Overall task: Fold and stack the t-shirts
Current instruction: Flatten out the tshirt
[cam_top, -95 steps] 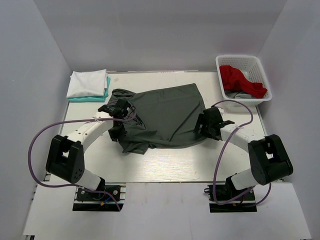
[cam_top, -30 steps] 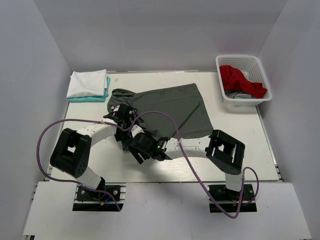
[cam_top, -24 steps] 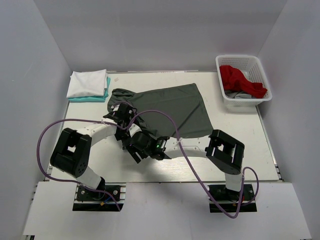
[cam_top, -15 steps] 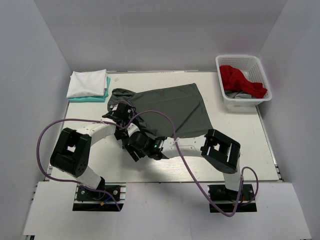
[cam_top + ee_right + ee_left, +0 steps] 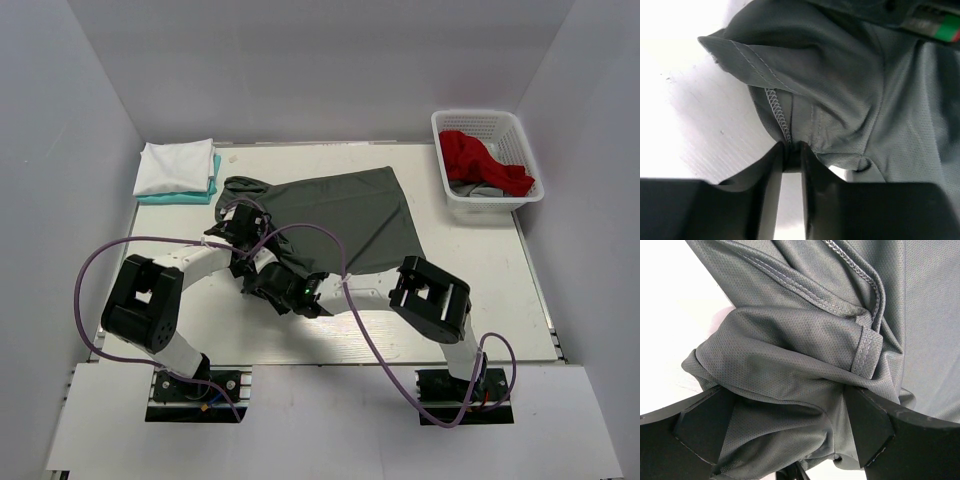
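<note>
Folding step on dark grey t-shirt [image 5: 345, 215], spread mid-frame; right gripper [image 5: 791, 150] pinches its lower-left hem seam; left gripper [image 5: 787, 415] spread wide over bunched cloth, gripping nothing. Next, likely: right opens and lets go of the cloth, then left closes

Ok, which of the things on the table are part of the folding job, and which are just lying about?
Job:
dark grey t-shirt, spread out in the middle
white t-shirt, folded on the teal t-shirt, far left corner
red t-shirt, crumpled in the basket

Lying about:
the basket itself
grey cloth under the red one, unclear what it is
</note>
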`<state>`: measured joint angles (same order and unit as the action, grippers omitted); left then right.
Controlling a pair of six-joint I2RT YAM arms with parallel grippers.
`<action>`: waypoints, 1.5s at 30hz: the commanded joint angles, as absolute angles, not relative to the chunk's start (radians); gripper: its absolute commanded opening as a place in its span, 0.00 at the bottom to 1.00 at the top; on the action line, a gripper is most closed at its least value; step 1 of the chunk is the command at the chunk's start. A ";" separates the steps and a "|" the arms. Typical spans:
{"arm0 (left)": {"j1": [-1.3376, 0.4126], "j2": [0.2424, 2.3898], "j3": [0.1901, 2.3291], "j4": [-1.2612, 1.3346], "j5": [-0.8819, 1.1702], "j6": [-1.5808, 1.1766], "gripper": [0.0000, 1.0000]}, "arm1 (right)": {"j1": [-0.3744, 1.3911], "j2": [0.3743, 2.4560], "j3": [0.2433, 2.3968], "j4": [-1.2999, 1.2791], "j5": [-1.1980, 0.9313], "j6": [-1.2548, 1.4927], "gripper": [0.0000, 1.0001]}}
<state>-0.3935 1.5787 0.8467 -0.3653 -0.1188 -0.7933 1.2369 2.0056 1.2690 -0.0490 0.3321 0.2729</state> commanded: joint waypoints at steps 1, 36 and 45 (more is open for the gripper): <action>-0.419 1.646 0.787 -0.426 -0.083 -0.793 1.00 | 1.212 2.025 1.244 -0.044 0.330 0.295 0.25; -0.428 1.603 0.796 -0.442 -0.006 -0.706 1.00 | 1.195 1.672 1.054 -0.092 0.066 0.226 0.46; -0.419 1.508 0.880 -0.524 -0.077 -0.706 1.00 | 1.151 1.672 1.088 -0.121 0.170 0.351 0.60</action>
